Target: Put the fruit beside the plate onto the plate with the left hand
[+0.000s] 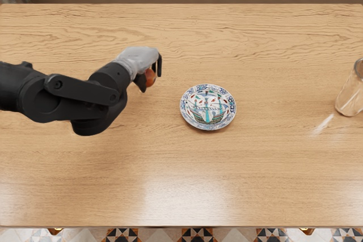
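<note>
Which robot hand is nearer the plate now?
Left. The left robot hand, gripping the fruit, is just left of the plate; the right robot hand is not visible.

Bare table [170,162] runs as an open strip between the left hand [140,64], closed around the fruit [150,77], and the plate [207,106] to its right. The arm blocks the left side. A glass [351,89] stands at the right edge, well apart from the plate. The near side lies open across its width.
</note>
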{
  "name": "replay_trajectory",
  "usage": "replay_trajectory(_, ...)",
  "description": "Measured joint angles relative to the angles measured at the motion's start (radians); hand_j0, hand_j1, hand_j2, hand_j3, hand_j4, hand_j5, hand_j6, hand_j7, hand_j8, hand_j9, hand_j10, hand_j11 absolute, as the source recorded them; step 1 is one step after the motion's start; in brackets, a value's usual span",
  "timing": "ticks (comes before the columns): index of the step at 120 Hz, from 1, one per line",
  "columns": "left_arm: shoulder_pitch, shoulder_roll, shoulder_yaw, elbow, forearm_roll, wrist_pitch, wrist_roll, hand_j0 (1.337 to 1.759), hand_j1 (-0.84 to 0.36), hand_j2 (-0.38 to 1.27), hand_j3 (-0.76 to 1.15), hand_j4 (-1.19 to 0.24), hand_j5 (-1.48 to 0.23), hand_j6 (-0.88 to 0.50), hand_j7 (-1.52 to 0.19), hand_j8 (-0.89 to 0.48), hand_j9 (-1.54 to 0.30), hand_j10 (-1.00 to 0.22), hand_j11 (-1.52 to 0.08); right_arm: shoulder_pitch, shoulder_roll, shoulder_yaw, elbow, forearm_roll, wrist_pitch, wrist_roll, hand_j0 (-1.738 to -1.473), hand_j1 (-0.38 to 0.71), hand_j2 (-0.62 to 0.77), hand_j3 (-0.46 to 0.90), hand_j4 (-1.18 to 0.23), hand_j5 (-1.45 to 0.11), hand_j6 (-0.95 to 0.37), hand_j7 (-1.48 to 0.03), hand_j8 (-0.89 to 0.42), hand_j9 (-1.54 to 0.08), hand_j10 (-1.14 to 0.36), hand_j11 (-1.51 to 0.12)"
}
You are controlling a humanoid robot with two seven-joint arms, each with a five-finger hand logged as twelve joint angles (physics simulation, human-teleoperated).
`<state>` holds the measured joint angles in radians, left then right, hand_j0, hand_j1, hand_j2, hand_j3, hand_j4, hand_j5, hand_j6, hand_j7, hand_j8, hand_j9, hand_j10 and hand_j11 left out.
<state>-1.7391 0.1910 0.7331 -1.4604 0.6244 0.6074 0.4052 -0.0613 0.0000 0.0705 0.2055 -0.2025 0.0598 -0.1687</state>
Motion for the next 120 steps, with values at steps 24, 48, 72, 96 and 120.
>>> replay_trajectory(24,-0.056,-0.134,-0.02,0.025,-0.072,0.0,0.0,1.657,-0.37,0.5,0.0,-0.68,-1.01,-0.45,-0.97,-0.43,-0.94,-0.7,-0.94,0.0,0.0,0.0,0.0,0.0,0.0,0.0,-1.658,-0.31,-0.01,0.0,-0.03,-0.04,-0.03,-0.04,-0.03,-0.04,-0.03,-0.04)
replay_trajectory(48,-0.058,-0.191,-0.071,0.056,-0.099,0.0,0.0,1.657,-0.37,0.55,0.0,-0.68,-1.01,-0.47,-0.97,-0.46,-0.94,-0.71,-0.94,0.0,0.0,0.0,0.0,0.0,0.0,0.0,-1.658,-0.31,-0.01,0.0,-0.03,-0.04,-0.03,-0.04,-0.03,-0.04,-0.03,-0.04)
replay_trajectory(72,-0.022,-0.191,-0.103,0.095,-0.101,0.002,0.001,1.657,-0.36,0.55,0.0,-0.7,-0.98,-0.5,-0.95,-0.47,-0.94,-0.72,-0.94,0.0,0.0,0.0,0.0,0.0,0.0,0.0,-1.658,-0.31,-0.01,0.0,-0.03,-0.04,-0.03,-0.04,-0.03,-0.04,-0.03,-0.04)
replay_trajectory(96,0.029,-0.191,-0.124,0.105,-0.112,0.001,-0.002,1.657,-0.35,0.55,0.0,-0.7,-0.97,-0.51,-0.94,-0.48,-0.93,-0.72,-0.93,0.0,0.0,0.0,0.0,0.0,0.0,0.0,-1.658,-0.31,-0.01,0.0,-0.03,-0.04,-0.03,-0.04,-0.03,-0.04,-0.03,-0.04)
replay_trajectory(120,0.08,-0.191,-0.151,0.106,-0.113,0.001,-0.007,1.657,-0.35,0.54,0.0,-0.7,-0.96,-0.51,-0.94,-0.49,-0.93,-0.71,-0.93,0.0,0.0,0.0,0.0,0.0,0.0,0.0,-1.658,-0.31,-0.01,0.0,-0.03,-0.04,-0.03,-0.04,-0.03,-0.04,-0.03,-0.04)
